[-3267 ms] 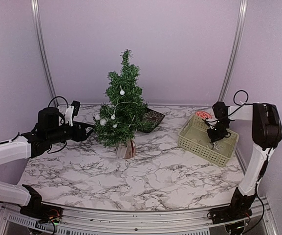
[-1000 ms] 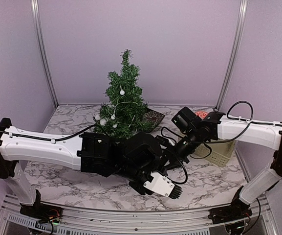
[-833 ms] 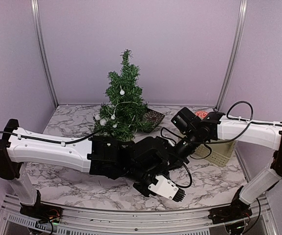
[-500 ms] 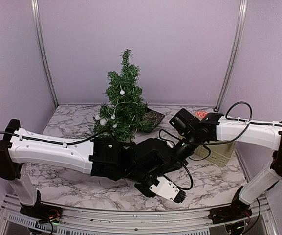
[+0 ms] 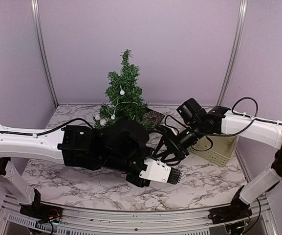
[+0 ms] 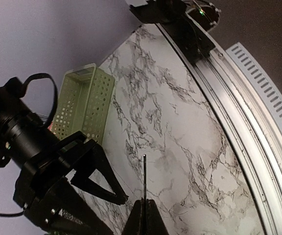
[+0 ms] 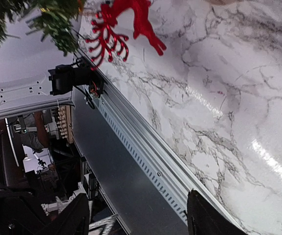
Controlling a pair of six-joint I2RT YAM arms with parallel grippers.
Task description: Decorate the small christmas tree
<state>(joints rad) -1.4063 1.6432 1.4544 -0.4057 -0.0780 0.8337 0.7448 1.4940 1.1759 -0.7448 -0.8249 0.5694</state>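
The small christmas tree (image 5: pixel 125 95) stands at the back centre with white balls on it; my left arm hides its base. My left gripper (image 6: pixel 144 201) is shut on a thin dark ornament piece (image 6: pixel 144 176), seen edge-on and sticking out above the marble. The right gripper (image 5: pixel 166 149) is open just beside it, its black fingers (image 6: pixel 108 180) spread and holding nothing. In the right wrist view that gripper (image 7: pixel 141 218) gapes over the table's front rail. A red reindeer ornament (image 7: pixel 123 22) hangs below green branches (image 7: pixel 53 19).
A pale green perforated basket (image 5: pixel 218 147) sits at the right, also visible in the left wrist view as the basket (image 6: pixel 84 105). A dark mesh dish (image 5: pixel 153 116) lies behind the tree. The metal front rail (image 7: pixel 145 161) runs along the table's near edge.
The left gripper closed on the thin piece and the right gripper then opened. The left arm has moved right toward the centre and its wrist has turned.
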